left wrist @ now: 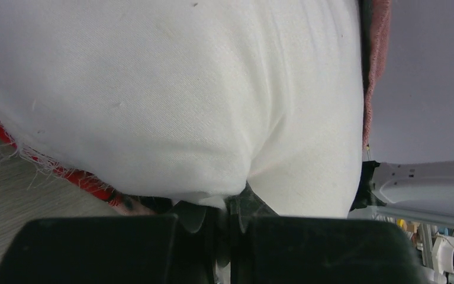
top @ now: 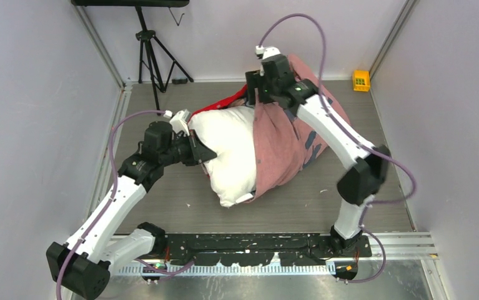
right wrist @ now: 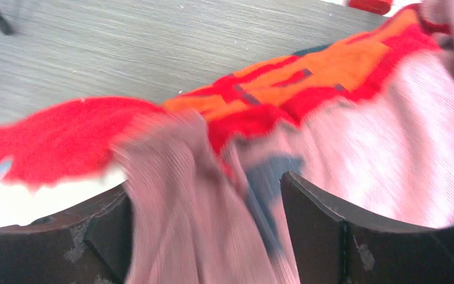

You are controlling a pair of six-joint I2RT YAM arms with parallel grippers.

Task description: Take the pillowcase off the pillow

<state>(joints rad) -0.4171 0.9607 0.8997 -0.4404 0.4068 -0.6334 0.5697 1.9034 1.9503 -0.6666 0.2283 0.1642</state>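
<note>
Mostly bare, the pillow (top: 227,150) lies on the table (top: 162,206), with the pillowcase (top: 280,140) inside-out over its right half. The left gripper (left wrist: 224,204) has its jaws closed, pinching the pillow's left edge. The right gripper (right wrist: 206,183) has its jaws wide, with pink cloth between them.

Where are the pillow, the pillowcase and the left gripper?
pillow (top: 229,149): top external view, bare white middle.
pillowcase (top: 280,140): top external view, faded pink reverse side covering the pillow's right part.
left gripper (left wrist: 221,208): left wrist view, between the fingertips pinching the pillow's white fabric.
</note>
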